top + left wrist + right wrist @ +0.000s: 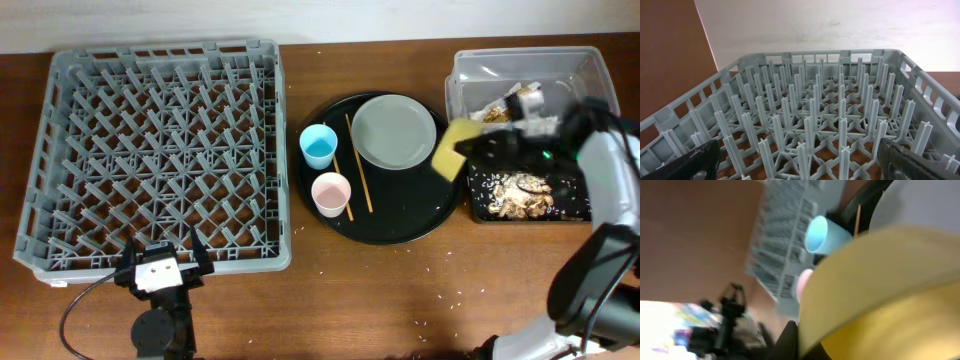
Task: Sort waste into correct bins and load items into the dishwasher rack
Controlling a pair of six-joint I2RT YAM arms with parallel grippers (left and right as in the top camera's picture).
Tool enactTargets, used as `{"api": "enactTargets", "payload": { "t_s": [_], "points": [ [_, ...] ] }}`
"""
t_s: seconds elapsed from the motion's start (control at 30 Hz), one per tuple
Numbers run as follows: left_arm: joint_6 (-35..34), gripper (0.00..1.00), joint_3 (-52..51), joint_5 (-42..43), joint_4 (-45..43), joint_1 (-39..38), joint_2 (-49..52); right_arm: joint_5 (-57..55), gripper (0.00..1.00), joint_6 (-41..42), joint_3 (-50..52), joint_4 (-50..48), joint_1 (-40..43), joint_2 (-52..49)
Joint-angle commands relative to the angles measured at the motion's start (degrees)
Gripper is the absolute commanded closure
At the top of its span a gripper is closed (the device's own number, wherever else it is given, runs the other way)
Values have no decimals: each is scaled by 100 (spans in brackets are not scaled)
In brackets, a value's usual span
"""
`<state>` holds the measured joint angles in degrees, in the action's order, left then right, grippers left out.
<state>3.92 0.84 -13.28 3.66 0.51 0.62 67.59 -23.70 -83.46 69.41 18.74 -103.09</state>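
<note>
A brown wooden table (pixel 400 290) against a pale wall is seen from overhead. It carries the grey dishwasher rack (pixel 160 150) at the left, a round black tray (pixel 400 225) at the centre, and a clear tub (pixel 470 65) and a black tray (pixel 570 200) at the right. The yellow bowl (pixel 452 150) is held tilted in the clamped right gripper (pixel 478 145) at the round tray's right edge, and the right wrist view alone shows it close and blurred. The left gripper (pixel 163 258) is positioned at the rack's near edge, and its fingers (pixel 687 162) are shown spread wide in the left wrist and overhead views.
</note>
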Motion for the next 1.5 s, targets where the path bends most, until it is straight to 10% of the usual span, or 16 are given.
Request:
{"api": "enactTargets", "payload": {
  "t_s": [0.0, 0.17, 0.5, 0.57, 0.63, 1.0, 1.23, 1.47],
  "points": [
    [90, 1, -31, 44, -9, 42, -22, -2844, 96, 1665, -317, -426, -1075, 138],
    [90, 1, -31, 44, -9, 42, -22, -6395, 96, 3139, -114, -691, -2999, 136],
    [90, 1, -31, 44, -9, 42, -22, -6529, 94, 3493, 195, -1051, -3945, -695],
    [90, 1, -31, 44, -9, 42, -22, -6529, 48, 3493, 195, -1008, -3947, -715],
    [90, 1, -31, 44, -9, 42, -22, -6529, 28, 3493, 195, -1003, -3945, -715],
    [90, 1, 422, 1211, 7, 35, 103, -6507, 4, 3624, -426, -201, -3576, -212],
    [87, 1, 4168, 1720, 2277, -61, 4000, -6507, 2, 3624, -826, 109, -2557, 498],
    [-22, 1, 8389, 2280, 4374, -2151, 8760, -6509, 2, 3602, -826, 175, -2387, 496]
  ]
}}
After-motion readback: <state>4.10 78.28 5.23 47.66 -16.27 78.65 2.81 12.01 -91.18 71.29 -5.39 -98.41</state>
